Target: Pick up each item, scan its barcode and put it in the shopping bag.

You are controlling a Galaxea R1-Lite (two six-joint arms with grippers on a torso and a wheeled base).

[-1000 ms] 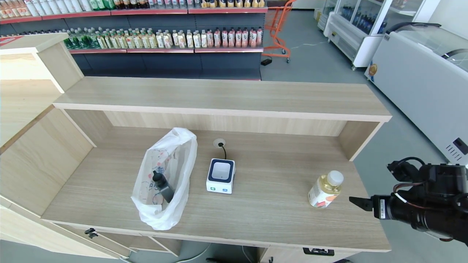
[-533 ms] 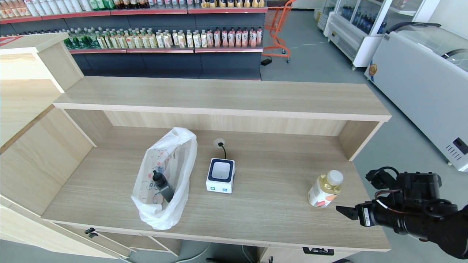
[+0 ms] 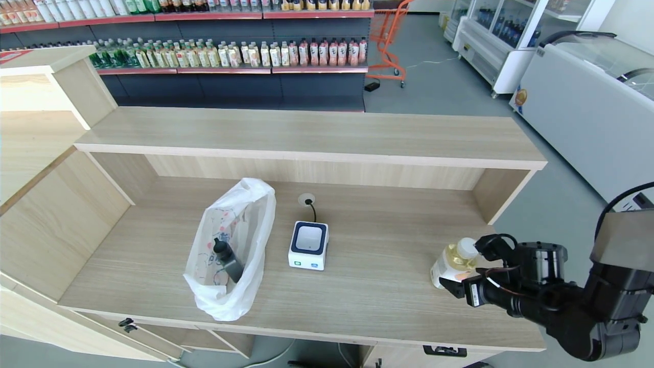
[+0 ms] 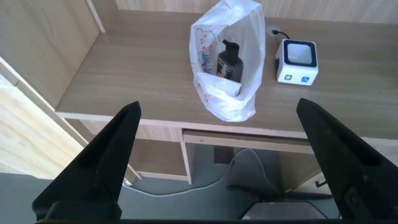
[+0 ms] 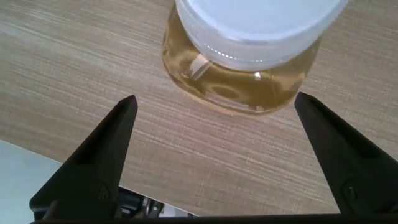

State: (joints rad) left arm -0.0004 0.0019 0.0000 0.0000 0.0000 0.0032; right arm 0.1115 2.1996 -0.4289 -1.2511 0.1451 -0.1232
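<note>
A bottle of yellow liquid [image 3: 453, 264] with a white cap stands upright near the counter's right end. My right gripper [image 3: 454, 284] is open at its near right side; in the right wrist view the bottle [image 5: 239, 74] sits between the spread fingers of that gripper [image 5: 216, 102]. A white scanner [image 3: 308, 246] sits mid-counter. Left of it a white shopping bag [image 3: 230, 250] stands open with a black bottle [image 3: 227, 260] inside. My left gripper [image 4: 217, 107] hangs open off the counter's front edge, with the bag [image 4: 211, 93] and scanner [image 4: 297, 61] beyond it.
The wooden counter [image 3: 378, 286] has a raised shelf [image 3: 306, 135] along the back and side walls at both ends. The scanner's cable runs to a hole [image 3: 306, 199] behind it. Bare counter lies between the scanner and the yellow bottle.
My right arm has come in leftward from beyond the counter's right end, and its open fingers now flank the yellow bottle. The bottle, bag and scanner have stayed put.
</note>
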